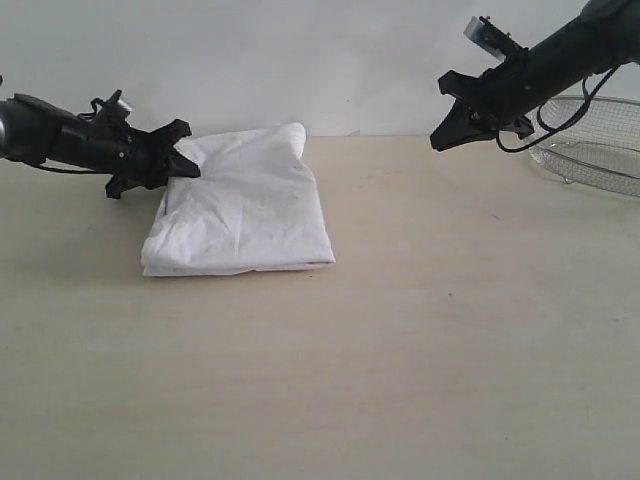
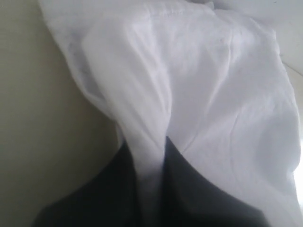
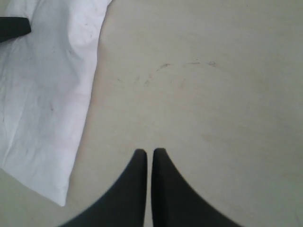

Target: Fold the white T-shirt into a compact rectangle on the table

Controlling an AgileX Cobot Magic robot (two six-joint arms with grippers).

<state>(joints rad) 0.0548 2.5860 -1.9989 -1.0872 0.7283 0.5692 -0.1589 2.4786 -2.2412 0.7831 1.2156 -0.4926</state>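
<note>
Exterior view shows the white T-shirt [image 1: 245, 205] lying left of the middle of the table [image 1: 420, 350] as a stacked, roughly rectangular bundle. No sleeve sticks out, and neither the lettering nor the neck tag is visible. Its near edge and right edge look fairly straight. Its far left corner is rumpled and lifted where the left gripper [image 1: 188, 162] meets it.

In the left wrist view the two dark fingers [image 2: 189, 189] are pressed together on a raised ridge of white cloth, so this gripper is pinching the shirt. The right gripper [image 1: 442, 140] hangs in the air well apart from the shirt, over bare table near the wire-mesh basket [image 1: 600, 150]. Its wrist view shows the jaws pressed together with nothing between them.

I judge the task to be far along, since the main folds seem done and the shape is nearly compact. What looks left is either one more fold carried from the pinched corner, or laying that corner flat and letting go. The far edge also wants squaring, because it bulges and sits higher than the near one.

Counted: one T-shirt, one table, one basket and two grippers, of which one holds cloth and one holds nothing
</note>
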